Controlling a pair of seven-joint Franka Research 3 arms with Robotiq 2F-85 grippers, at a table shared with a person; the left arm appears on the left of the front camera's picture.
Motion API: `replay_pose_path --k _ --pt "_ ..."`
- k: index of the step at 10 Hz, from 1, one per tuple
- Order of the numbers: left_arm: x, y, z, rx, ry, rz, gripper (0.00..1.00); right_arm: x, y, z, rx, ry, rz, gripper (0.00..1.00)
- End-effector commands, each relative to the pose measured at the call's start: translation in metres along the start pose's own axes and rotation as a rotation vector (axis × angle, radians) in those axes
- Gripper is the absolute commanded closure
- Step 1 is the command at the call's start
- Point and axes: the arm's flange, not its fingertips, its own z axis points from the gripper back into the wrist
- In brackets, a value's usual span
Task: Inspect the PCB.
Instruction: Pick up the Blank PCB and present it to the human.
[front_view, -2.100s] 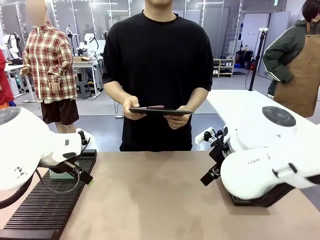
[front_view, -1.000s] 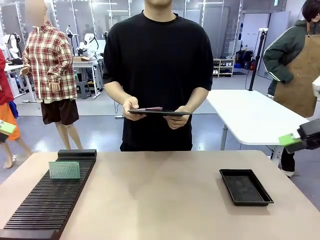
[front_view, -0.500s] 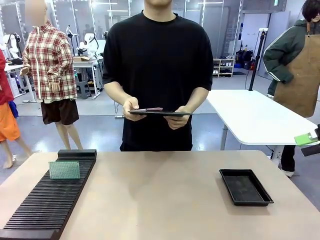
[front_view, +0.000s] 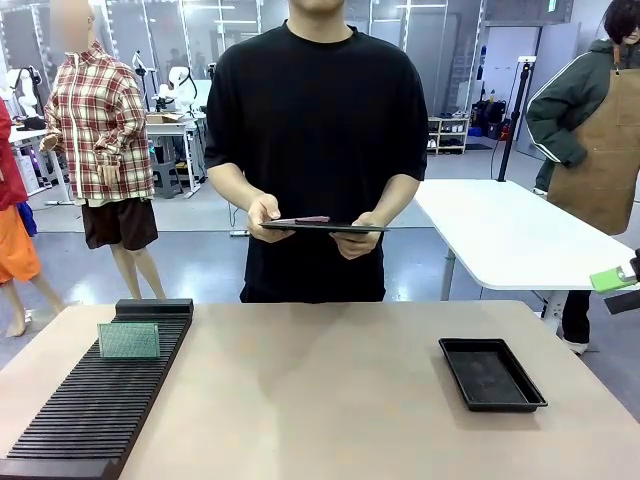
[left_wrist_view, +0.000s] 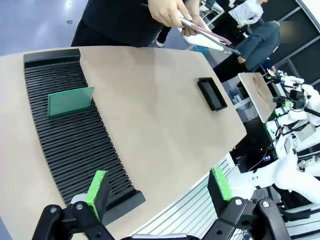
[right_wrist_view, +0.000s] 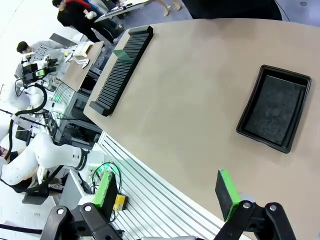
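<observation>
The PCB (front_view: 128, 341) stands upright in a slot of the black slotted rack (front_view: 80, 420), toward the rack's far end, along the tabletop's (front_view: 320, 400) left edge. The left end effector (left_wrist_view: 159, 186) hangs up by the near-left corner, jaws spread wide, gripping nothing. The right end effector (right_wrist_view: 166, 191) is out past the tabletop's right edge, just as wide open and empty. A black tray (front_view: 492, 373) lies near the right edge, well apart from the PCB. Across the far edge, a person (front_view: 315, 120) holds a dark clipboard (front_view: 320, 226) in both hands.
</observation>
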Motion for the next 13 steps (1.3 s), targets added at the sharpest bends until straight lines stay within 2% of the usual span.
replay_pose_path --k 1,4,5,6,7,8,9,10,12,13 --pt "0.009 -0.018 0.002 0.185 0.082 -0.068 0.00 0.000 0.001 0.001 0.011 -0.004 0.017 0.00" --pt "0.071 -0.060 -0.040 0.402 0.369 -0.418 0.00 0.000 0.001 0.001 0.011 -0.004 0.017 0.00" --pt "0.087 -0.067 -0.067 0.456 0.500 -0.558 0.00 0.000 0.001 0.001 0.011 -0.004 0.017 0.00" --pt "0.100 -0.068 -0.101 0.581 0.649 -0.730 0.00 0.000 0.001 0.001 0.011 -0.004 0.017 0.00" --pt "0.109 -0.070 -0.128 0.629 0.779 -0.880 0.00 0.000 0.001 0.001 0.011 -0.004 0.017 0.00" --pt "0.115 -0.070 -0.151 0.585 0.875 -1.007 0.00 0.000 0.001 0.001 0.011 -0.004 0.017 0.00" --pt "0.119 -0.069 -0.167 0.518 0.918 -1.126 0.00 0.000 0.001 0.001 0.011 -0.004 0.017 0.00" --pt "0.122 -0.064 -0.180 0.468 0.953 -1.188 0.00 0.000 0.001 0.001 0.011 -0.004 0.017 0.00" --pt "0.127 -0.058 -0.184 0.394 0.929 -1.169 0.00 0.000 0.001 0.001 0.011 -0.004 0.017 0.00" --pt "0.124 -0.061 -0.180 0.289 0.939 -1.144 0.00 0.000 0.001 0.001 0.011 -0.004 0.017 0.00"
